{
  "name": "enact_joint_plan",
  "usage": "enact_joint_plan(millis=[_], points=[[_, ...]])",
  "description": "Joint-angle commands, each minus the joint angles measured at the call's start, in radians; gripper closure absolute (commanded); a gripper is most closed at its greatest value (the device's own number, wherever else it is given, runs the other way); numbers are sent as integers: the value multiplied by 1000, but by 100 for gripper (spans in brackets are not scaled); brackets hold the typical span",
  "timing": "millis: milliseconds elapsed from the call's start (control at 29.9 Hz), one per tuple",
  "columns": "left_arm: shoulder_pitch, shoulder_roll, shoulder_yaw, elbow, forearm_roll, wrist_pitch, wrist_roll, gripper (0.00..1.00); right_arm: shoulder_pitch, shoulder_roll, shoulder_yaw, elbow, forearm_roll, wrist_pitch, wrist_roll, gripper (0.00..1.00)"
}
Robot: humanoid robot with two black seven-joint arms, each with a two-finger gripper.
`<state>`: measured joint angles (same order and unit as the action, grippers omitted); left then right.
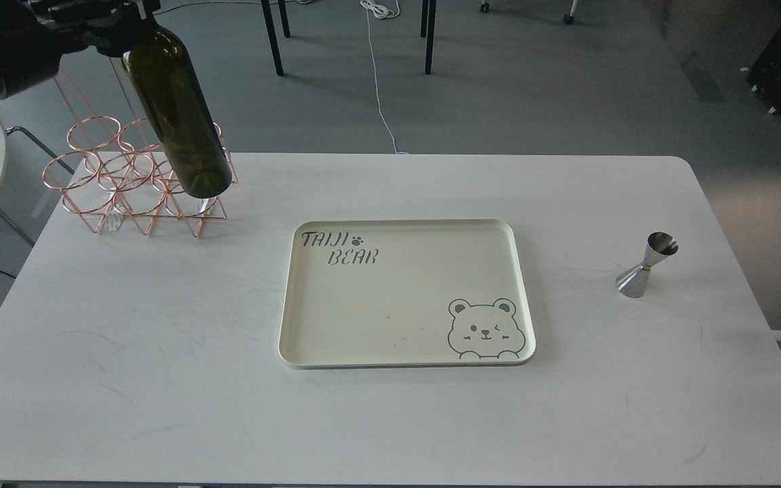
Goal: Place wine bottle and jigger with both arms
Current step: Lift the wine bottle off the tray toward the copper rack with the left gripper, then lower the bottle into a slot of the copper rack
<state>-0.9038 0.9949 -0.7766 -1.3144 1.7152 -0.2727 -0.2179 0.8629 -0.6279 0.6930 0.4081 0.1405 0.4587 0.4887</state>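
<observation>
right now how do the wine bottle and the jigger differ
The wine bottle is dark olive-green glass and far taller; the jigger is small shiny silver metal. The bottle hangs about upright in the left gripper above the copper wire rack; the jigger stands upright on the table, untouched. Neither is on the tray.

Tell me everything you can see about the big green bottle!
The wine bottle is dark olive-green glass, shiny, without a label. It hangs about upright in the air, neck up toward the left pincer at the top left, base down over the copper wire rack. Its neck top is hidden by the pincer. It does not touch the table.
</observation>
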Motion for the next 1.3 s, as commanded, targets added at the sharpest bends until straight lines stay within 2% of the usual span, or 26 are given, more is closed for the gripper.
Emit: enact_joint_plan(millis=[0, 301, 702, 1002, 1269], points=[[-10, -5, 10, 87, 7, 32, -1, 88, 4, -1, -1, 0, -1, 0, 0, 5], [-10, -47, 46, 202, 15, 55, -1, 88, 1, -1, -4, -2, -1, 0, 0, 5], [-67, -73, 69, 204, 12, 79, 11, 87, 1, -1, -6, -2, -1, 0, 0, 5], [-69, -104, 134, 204, 12, 85, 12, 87, 1, -1, -6, -3, -1, 2, 0, 5], [-72, -101, 135, 205, 14, 93, 11, 87, -1, -1, -6, -3, -1, 2, 0, 5]])
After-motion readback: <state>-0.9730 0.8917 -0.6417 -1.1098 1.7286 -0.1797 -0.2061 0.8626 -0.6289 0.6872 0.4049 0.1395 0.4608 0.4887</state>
